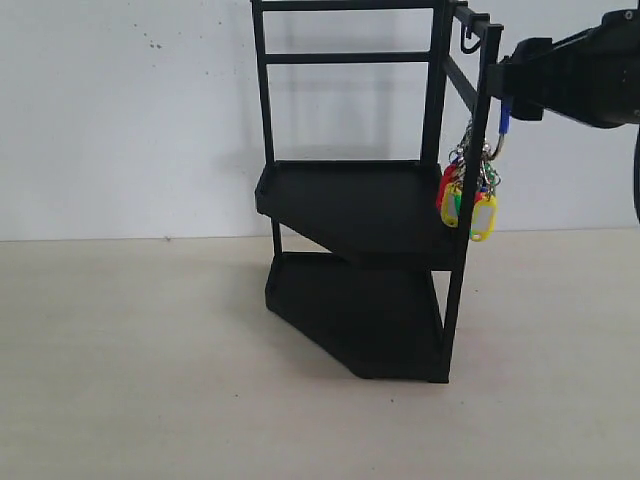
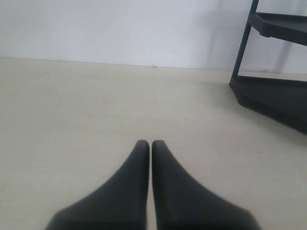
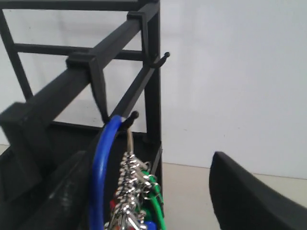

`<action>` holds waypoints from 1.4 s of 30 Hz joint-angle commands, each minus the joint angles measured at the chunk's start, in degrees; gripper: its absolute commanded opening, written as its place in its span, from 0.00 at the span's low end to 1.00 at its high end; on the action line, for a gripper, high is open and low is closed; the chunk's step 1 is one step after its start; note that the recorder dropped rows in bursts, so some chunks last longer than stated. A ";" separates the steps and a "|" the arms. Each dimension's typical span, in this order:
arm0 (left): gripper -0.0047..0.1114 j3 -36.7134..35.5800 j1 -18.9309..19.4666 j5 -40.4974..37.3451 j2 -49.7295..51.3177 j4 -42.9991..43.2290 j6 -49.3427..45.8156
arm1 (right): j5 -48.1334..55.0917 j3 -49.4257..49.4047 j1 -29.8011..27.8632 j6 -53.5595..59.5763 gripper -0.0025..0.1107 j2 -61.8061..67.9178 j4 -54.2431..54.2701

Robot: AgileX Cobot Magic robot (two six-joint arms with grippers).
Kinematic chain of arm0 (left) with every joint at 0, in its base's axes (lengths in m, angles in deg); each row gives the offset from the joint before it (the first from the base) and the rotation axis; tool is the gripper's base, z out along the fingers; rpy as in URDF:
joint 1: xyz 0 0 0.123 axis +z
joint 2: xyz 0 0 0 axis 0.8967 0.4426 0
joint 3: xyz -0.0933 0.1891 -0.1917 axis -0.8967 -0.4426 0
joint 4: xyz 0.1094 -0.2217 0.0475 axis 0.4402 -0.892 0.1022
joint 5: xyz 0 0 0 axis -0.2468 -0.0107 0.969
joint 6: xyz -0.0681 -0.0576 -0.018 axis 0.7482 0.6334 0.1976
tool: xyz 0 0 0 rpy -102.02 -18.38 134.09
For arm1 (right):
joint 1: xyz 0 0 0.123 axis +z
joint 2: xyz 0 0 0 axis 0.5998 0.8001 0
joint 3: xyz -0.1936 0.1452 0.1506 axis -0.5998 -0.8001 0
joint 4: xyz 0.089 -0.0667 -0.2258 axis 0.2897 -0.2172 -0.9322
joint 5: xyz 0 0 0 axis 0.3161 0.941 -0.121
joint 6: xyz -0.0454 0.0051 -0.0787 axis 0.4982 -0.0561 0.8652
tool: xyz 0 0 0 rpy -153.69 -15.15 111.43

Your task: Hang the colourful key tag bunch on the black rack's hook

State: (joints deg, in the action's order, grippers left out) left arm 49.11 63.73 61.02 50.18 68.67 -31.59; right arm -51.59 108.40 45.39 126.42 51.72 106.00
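The colourful key tag bunch is hung at the right near post of the black rack, its blue loop draped over the hook. The right pincer is still spread, but closing, beside the loop. The left pincer is clenched, empty, above the worktop.

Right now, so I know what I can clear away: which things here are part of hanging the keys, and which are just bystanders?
Part of the job:
- colourful key tag bunch
- black rack
- hook at the bunch's blue loop
- right gripper

Bystanders:
- farther hook on the same bar
- left gripper, shut, low over the table
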 commanded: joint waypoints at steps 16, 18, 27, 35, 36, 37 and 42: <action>0.08 0.08 -0.06 0.23 -0.12 0.18 -0.20 | -13.61 -12.41 0.04 4.04 0.15 -21.43 13.47; 0.08 0.08 -0.06 0.23 -0.12 0.18 -0.20 | -12.35 -19.59 0.04 6.98 0.02 -24.23 13.47; 0.08 0.08 -0.06 0.23 -0.12 0.18 -0.20 | -6.05 -36.63 0.04 7.29 0.02 -32.25 13.47; 0.08 0.08 -0.06 0.23 -0.12 0.18 -0.20 | -8.13 -36.63 0.04 7.18 0.02 -32.25 13.47; 0.08 0.08 -0.06 0.23 -0.12 0.18 -0.20 | -8.13 -36.63 0.04 7.18 0.02 -32.25 13.47; 0.08 0.08 -0.06 0.23 -0.12 0.18 -0.20 | -8.13 -36.63 0.04 7.18 0.02 -32.25 13.47; 0.08 0.08 -0.06 0.23 -0.12 0.18 -0.20 | -8.13 -36.63 0.04 7.18 0.02 -32.25 13.47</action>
State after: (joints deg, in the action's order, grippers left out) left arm 49.11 63.73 61.02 50.18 68.67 -31.59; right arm -59.32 71.81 45.39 133.68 19.74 119.58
